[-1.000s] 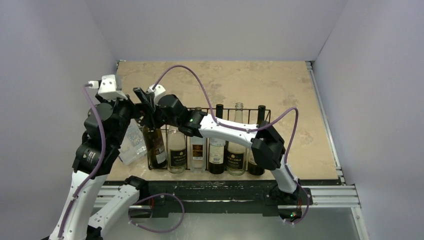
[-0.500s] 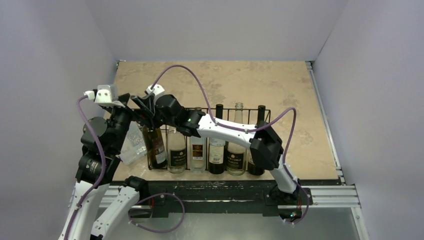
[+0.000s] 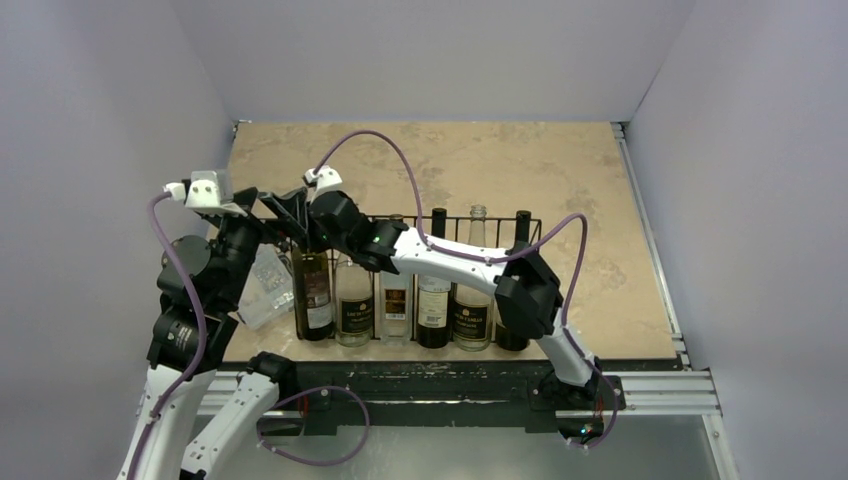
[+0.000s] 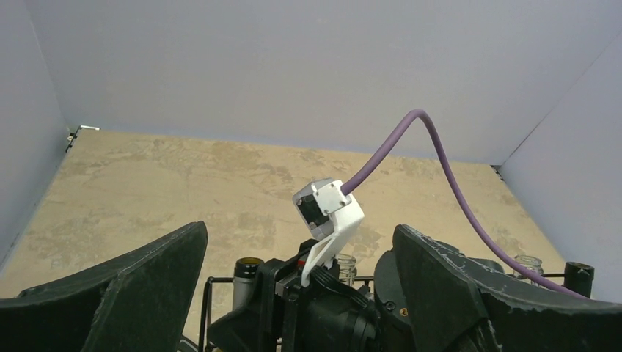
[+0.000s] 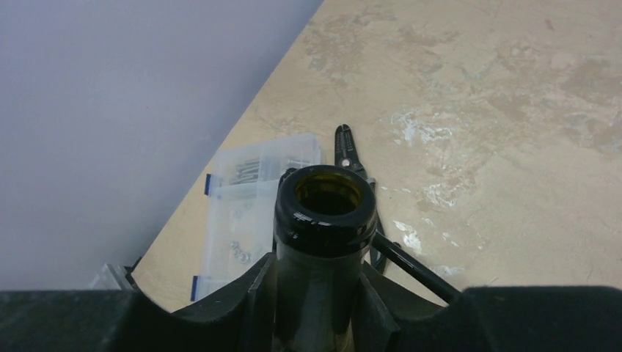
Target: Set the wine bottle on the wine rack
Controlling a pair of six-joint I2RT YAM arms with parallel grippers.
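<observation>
The right gripper [image 5: 320, 301] is clenched around the neck of the bottle [image 5: 323, 235], which is dark glass with a glossy rim and an open, uncorked mouth. Below the fingers its dark-labelled body stands upright in the end slot of the wire rack [image 3: 497, 217]. Just beside the neck, the left gripper [image 4: 299, 242] gapes wide, released and holding nothing.

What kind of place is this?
Probably a robot test lab: two robot arms bolted to a metal rail, plain walls boxing in the table, bottles lined up in a wire rack.
</observation>
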